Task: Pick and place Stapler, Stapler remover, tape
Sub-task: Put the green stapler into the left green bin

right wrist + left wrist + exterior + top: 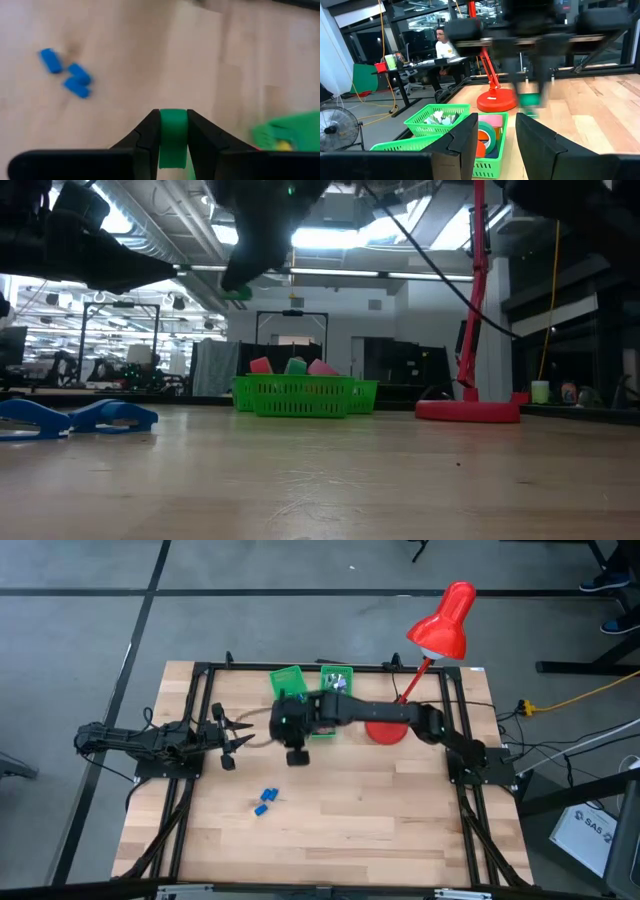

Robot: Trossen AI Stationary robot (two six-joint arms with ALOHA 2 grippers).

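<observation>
My right gripper (173, 131) is shut on a small green blocky stapler (173, 137) and hangs above the table's middle (297, 754), near the green baskets (322, 726). Three blue staplers (265, 802) lie flat on the wood toward the near edge and also show in the right wrist view (75, 80). My left gripper (495, 135) waits open at the table's left (232, 736) and faces the baskets. One basket holds the tape rolls (487, 134), another holds pale claw-like pieces (440, 117). My right gripper pinches the green stapler between its two fingers, which lie on the stapler's two flat sides (173, 120). The fingers point down from above. The stapler is lifted clear of the table, high in the low view (237, 293).
A red desk lamp stands with its base (385, 732) right of the baskets and its shade (442, 628) over the far edge. A black frame (200, 670) rims the table. Bare wood lies toward the near and right sides. A person (445, 47) sits beyond the table.
</observation>
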